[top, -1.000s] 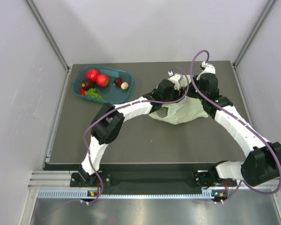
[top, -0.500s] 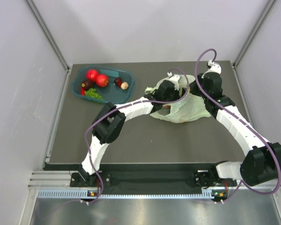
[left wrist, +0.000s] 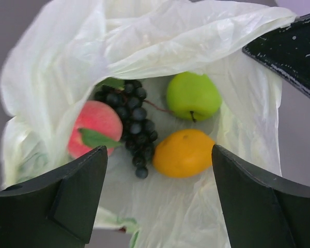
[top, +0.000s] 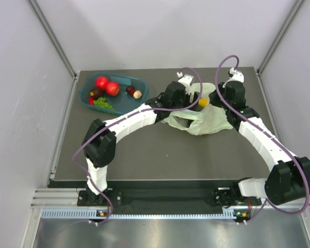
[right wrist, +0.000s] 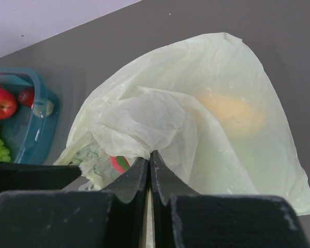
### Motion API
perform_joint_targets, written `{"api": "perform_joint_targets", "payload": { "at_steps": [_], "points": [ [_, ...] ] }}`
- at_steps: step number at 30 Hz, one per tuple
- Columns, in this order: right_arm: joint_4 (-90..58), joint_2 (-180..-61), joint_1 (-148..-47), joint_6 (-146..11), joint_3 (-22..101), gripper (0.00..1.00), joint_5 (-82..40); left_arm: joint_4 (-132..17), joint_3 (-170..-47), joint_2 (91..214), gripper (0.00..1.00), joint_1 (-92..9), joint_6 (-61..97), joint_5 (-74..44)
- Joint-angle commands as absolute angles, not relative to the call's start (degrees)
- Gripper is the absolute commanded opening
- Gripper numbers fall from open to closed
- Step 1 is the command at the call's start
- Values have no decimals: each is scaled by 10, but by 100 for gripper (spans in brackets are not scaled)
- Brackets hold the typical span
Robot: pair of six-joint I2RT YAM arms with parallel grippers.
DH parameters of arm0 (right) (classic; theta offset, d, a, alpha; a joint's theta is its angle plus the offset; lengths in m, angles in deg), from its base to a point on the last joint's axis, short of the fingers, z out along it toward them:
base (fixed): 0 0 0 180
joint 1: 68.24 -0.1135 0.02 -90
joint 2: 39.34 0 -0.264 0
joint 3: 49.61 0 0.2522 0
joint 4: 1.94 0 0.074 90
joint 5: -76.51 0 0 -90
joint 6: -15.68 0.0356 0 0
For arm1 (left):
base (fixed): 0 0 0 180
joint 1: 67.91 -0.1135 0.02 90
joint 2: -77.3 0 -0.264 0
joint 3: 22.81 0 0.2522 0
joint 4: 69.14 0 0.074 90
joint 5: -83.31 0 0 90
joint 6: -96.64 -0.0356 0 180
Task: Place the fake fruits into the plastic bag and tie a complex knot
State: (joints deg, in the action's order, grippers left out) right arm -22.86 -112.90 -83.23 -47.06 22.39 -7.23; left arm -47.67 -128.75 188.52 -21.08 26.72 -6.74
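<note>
The pale green plastic bag (top: 204, 123) lies at the back right of the table with its mouth held open. Inside it, in the left wrist view, are a peach (left wrist: 95, 121), dark grapes (left wrist: 133, 124), a green apple (left wrist: 192, 96) and an orange (left wrist: 184, 152). My left gripper (left wrist: 160, 199) is open and empty, just in front of the bag's mouth (top: 192, 101). My right gripper (right wrist: 150, 155) is shut on the bag's upper edge and holds it up (top: 217, 101). More fake fruits, red (top: 112, 88), dark and green, lie in the teal tray (top: 139, 82).
The teal tray sits at the back left and shows in the right wrist view (right wrist: 39, 111) with a red apple (right wrist: 1, 102) in it. Grey walls close in the table on three sides. Both arms reach across the table's middle.
My left wrist has risen and moved slightly to the left. The bag's mouth now stands wider open, and the orange shows inside it. My right gripper keeps its hold.
</note>
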Motion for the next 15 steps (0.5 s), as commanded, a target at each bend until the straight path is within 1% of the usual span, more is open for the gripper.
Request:
{"api": "perform_joint_targets", "payload": {
  "at_steps": [1,3,6,10,13,14,15],
  "points": [
    [-200,-1122,-823,-472,223,0,-82,-410,-1277,1827,86,-212,243,-9],
    [-201,-1123,-822,-473,223,0,-86,-387,-1267,1801,86,-215,231,7],
    [-202,-1125,-823,-474,224,0,-90,-359,-1260,1769,85,-229,213,-27],
    [-204,-1126,-824,-478,225,0,-91,-320,-1254,1736,84,-263,213,-152],
    [-204,-1128,-823,-479,225,0,-94,-330,-1230,1706,83,-294,232,-211],
    [-204,-1130,-823,-479,223,0,-96,-335,-1215,1693,81,-304,242,-248],
    [-204,-1129,-823,-479,223,0,-98,-339,-1209,1686,78,-313,245,-259]
  ]
}}
